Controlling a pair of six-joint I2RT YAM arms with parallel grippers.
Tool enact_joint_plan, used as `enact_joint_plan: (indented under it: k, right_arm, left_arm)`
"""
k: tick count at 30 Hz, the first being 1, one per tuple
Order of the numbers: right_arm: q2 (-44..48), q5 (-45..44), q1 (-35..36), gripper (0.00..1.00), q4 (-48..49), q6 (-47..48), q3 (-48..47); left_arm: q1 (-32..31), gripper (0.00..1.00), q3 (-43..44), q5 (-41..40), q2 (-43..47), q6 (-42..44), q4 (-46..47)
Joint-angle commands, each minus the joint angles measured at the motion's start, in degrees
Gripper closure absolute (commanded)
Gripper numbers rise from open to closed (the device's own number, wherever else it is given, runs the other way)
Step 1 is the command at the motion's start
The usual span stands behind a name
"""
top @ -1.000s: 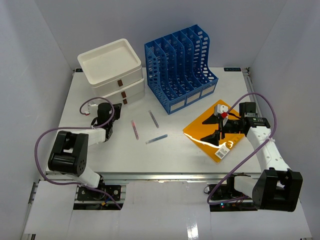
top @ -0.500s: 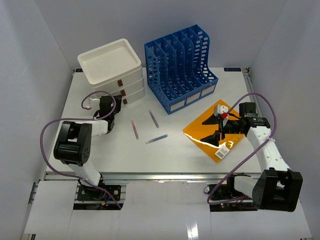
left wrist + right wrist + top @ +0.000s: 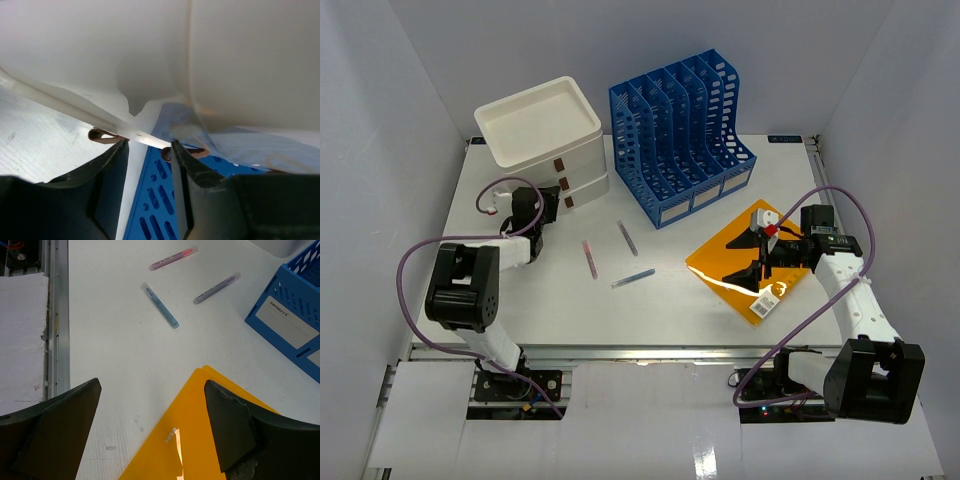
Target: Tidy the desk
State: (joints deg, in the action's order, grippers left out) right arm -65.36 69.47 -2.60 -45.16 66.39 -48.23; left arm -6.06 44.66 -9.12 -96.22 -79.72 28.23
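Between pale walls (image 3: 380, 120), the white desk (image 3: 660, 310) — orange folder (image 3: 720, 262), blue rack (image 3: 680, 140)

Pincer (image 3: 149, 146) close before white drawers (image 3: 240, 65)

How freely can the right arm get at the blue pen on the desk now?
Probably yes: the blue pen lies alone on bare desk beside the orange folder, and the right tool hangs open over that folder, with nothing between them.
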Motion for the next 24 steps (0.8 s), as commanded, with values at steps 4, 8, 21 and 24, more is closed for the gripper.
enact_joint_plan:
  k: [4, 8, 21, 24]
  right_arm:
    - [0.06, 2.46, -0.39, 0.1, -1.82, 1.32, -2.48]
    - [0.15, 2.6, -0.47, 0.1, -2.24, 1.75, -2.54]
    - [0.24, 3.33, -0.83, 0.1, -3.67, 2.89, -2.95]
    - [0.32, 3.39, -1.0, 0.1, -3.89, 3.07, -2.96]
  left_arm:
    - [0.13, 0.65, -5.44, 8.56, 8.06, 2.3, 3.51]
    - [-0.01, 0.71, -7.26, 12.67, 10.13, 13.17, 3.51]
    - [-10.18, 0.34, -10.4, -3.69, 15.99, 51.84, -2.27]
    - [-10.93, 0.34, -8.91, -6.58, 12.62, 55.79, -0.68]
